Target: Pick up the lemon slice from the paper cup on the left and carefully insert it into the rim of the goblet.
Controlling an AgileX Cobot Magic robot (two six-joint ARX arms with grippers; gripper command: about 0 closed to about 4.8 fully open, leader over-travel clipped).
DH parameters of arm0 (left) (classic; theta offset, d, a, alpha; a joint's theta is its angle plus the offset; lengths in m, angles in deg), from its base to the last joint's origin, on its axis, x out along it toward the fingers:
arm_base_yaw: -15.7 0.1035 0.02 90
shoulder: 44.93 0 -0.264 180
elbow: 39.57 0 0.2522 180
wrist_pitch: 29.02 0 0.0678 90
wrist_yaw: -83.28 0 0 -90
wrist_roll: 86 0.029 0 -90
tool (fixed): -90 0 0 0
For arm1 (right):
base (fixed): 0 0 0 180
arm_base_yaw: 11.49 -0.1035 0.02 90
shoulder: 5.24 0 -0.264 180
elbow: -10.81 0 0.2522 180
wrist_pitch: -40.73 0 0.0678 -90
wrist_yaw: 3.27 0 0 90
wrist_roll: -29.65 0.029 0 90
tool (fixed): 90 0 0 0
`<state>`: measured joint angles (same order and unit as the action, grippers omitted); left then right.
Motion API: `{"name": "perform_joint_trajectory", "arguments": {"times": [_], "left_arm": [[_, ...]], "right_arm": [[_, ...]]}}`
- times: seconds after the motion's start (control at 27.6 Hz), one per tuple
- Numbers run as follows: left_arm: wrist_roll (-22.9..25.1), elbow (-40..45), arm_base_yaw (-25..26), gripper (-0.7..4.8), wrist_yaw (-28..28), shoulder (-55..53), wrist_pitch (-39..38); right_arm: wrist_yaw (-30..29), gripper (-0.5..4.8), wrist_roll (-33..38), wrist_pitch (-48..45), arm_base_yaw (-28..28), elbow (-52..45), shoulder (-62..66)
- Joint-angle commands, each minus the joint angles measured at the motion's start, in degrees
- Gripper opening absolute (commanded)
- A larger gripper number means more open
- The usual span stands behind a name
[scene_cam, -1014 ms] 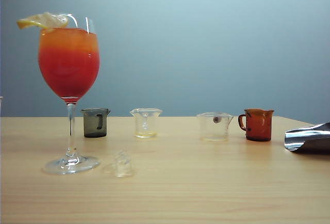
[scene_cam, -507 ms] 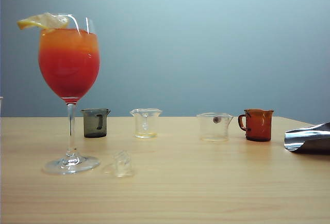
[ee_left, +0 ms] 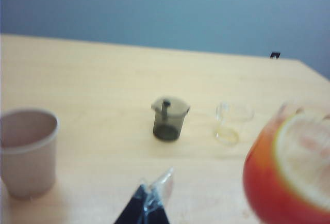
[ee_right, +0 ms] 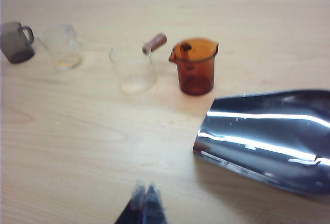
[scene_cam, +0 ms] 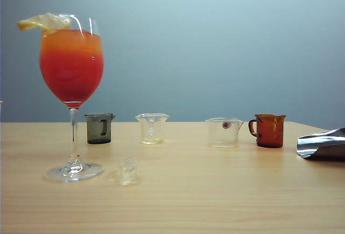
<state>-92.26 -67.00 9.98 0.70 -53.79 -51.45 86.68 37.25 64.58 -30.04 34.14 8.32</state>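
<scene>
The goblet [scene_cam: 71,67] stands at the table's left, full of a red-to-orange drink, and the lemon slice [scene_cam: 44,22] sits on its rim, jutting to the left. Neither gripper shows in the exterior view. In the left wrist view my left gripper [ee_left: 149,195] is shut and holds nothing, with a clear glint at its tip. It hovers over bare table between the paper cup [ee_left: 26,152] and the goblet [ee_left: 268,193], whose lemon slice [ee_left: 304,152] lies on top. My right gripper [ee_right: 144,190] is shut and empty, over bare wood near a silver metal scoop [ee_right: 268,136].
A row stands behind the goblet: a dark beaker [scene_cam: 99,128], two clear beakers [scene_cam: 152,128] [scene_cam: 223,132] and an amber mug [scene_cam: 268,130]. A small clear piece [scene_cam: 126,170] lies by the goblet's foot. The metal scoop [scene_cam: 322,143] lies at the right edge.
</scene>
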Motion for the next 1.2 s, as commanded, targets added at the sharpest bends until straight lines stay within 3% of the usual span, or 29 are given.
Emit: {"name": "perform_joint_trajectory", "arguments": {"times": [0.04, 0.36, 0.8, 1.2], "left_arm": [[-0.2, 3.5, 0.0, -0.06, -2.2, 0.0, 3.1], [-0.2, 12.9, 0.0, -0.06, -4.9, 0.0, 7.8], [-0.2, 13.1, 0.0, -0.03, -5.0, 0.0, 7.1], [-0.2, 13.1, 0.7, -0.02, -4.7, 3.9, 5.7]], "right_arm": [[0.2, -0.06, 0.3, -1.2, 0.0, -1.1, -0.2], [-0.1, -0.05, -0.4, 1.9, -0.2, -1.2, -0.2], [-0.1, -0.05, -0.4, 2.1, 0.3, -1.4, -1.9], [0.0, -0.05, -0.5, 1.7, 10.8, -6.4, -13.5]]}}
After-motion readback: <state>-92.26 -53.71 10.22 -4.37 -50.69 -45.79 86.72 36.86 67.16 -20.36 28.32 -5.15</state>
